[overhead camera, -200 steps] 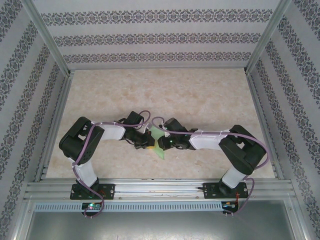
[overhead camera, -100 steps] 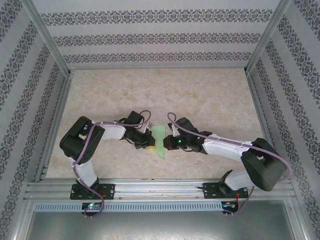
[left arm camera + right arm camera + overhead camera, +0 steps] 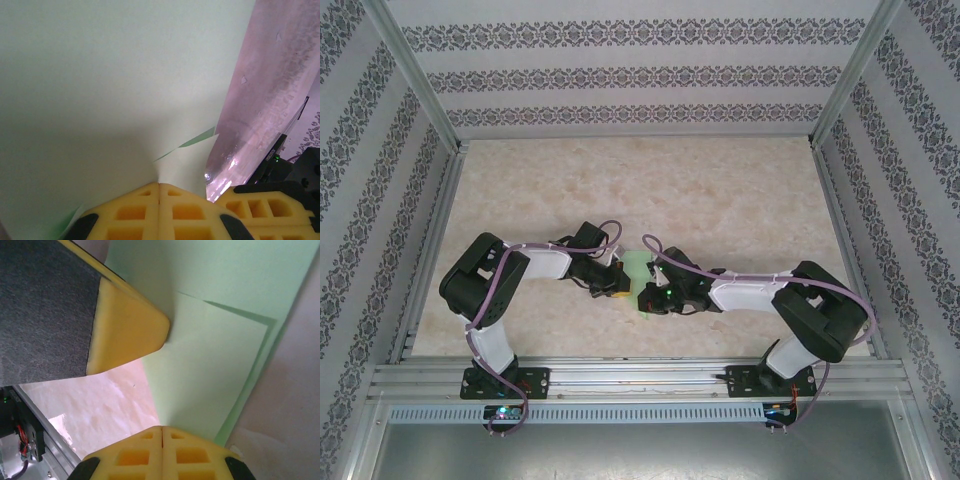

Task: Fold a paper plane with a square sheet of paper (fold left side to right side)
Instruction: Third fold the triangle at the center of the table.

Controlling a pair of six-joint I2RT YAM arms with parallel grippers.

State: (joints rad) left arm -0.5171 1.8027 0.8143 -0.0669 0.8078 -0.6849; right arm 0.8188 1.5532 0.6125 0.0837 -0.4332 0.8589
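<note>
The green paper (image 3: pixel 638 268) lies at mid-table (image 3: pixel 720 190), between the two grippers, with folded layers overlapping in the right wrist view (image 3: pixel 215 365). The left gripper (image 3: pixel 618 285) meets it from the left. Its yellow jaws are pressed together, and the sheet (image 3: pixel 100 75) creases outward from their seam (image 3: pixel 159 186): pinched. The right gripper (image 3: pixel 648 298) is at the paper's near right edge, jaws likewise closed (image 3: pixel 162 429) on that edge. One of the left gripper's fingers (image 3: pixel 130 325) touches the paper just beside it.
</note>
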